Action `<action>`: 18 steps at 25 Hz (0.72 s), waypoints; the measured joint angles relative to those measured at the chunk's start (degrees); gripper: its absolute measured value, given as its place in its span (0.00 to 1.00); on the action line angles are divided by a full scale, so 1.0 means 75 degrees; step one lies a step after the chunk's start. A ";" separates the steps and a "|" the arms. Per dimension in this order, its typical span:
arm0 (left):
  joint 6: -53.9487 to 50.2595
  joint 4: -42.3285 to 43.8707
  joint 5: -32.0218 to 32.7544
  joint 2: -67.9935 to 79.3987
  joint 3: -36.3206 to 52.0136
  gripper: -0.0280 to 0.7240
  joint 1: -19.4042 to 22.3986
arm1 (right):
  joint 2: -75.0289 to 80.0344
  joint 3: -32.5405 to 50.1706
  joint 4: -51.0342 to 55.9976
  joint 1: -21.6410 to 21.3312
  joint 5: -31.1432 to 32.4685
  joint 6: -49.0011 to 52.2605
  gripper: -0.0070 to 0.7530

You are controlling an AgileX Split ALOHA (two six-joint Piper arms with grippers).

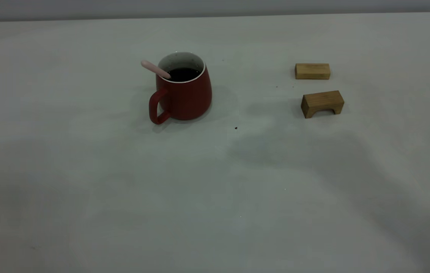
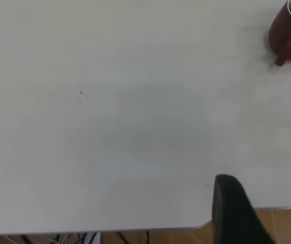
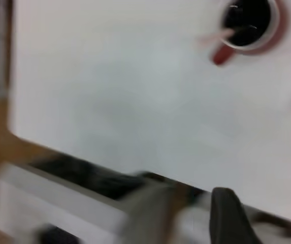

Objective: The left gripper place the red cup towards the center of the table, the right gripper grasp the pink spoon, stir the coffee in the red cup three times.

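Observation:
The red cup [image 1: 184, 94] stands upright near the middle of the off-white table [image 1: 123, 189], handle toward the near left. Dark coffee [image 1: 183, 74] fills it. The pink spoon [image 1: 155, 69] leans in the cup, its handle sticking out over the rim to the left. Neither arm shows in the exterior view. In the left wrist view the left gripper [image 2: 262, 206] is open and empty over the table's edge, far from the cup [image 2: 287, 33]. The right wrist view shows the right gripper [image 3: 259, 213] open and empty near another table edge, with the cup [image 3: 249, 23] and spoon [image 3: 219, 36] far off.
Two tan wooden blocks lie right of the cup: a flat one [image 1: 312, 71] farther back and an arch-shaped one [image 1: 322, 103] nearer. A few dark specks [image 1: 236, 128] dot the table. Wooden floor [image 2: 186, 238] shows beyond the table's edge.

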 joint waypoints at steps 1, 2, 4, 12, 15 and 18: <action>0.0000 0.0000 0.0000 0.0000 0.0000 0.52 0.0000 | -0.0216 0.0048 -0.0194 0.0000 0.0113 -0.0295 0.46; 0.0000 0.0000 0.0000 0.0000 0.0000 0.52 0.0000 | -0.0481 0.0164 -0.0351 0.0008 0.0141 -0.0503 0.44; 0.0000 0.0000 0.0000 0.0000 0.0000 0.52 0.0000 | -0.1076 0.0609 -0.0704 0.0030 0.0181 -0.0948 0.41; 0.0000 0.0000 0.0000 0.0000 0.0000 0.52 0.0000 | -0.4767 0.4136 -0.1645 0.0045 0.0236 -0.2154 0.31; 0.0000 0.0000 0.0000 0.0000 0.0000 0.52 0.0000 | -0.6487 0.5485 -0.1958 -0.0124 0.0236 -0.2331 0.31; 0.0000 0.0000 0.0000 0.0000 0.0000 0.52 0.0000 | -0.8086 0.6542 -0.2214 -0.0778 0.0236 -0.2373 0.31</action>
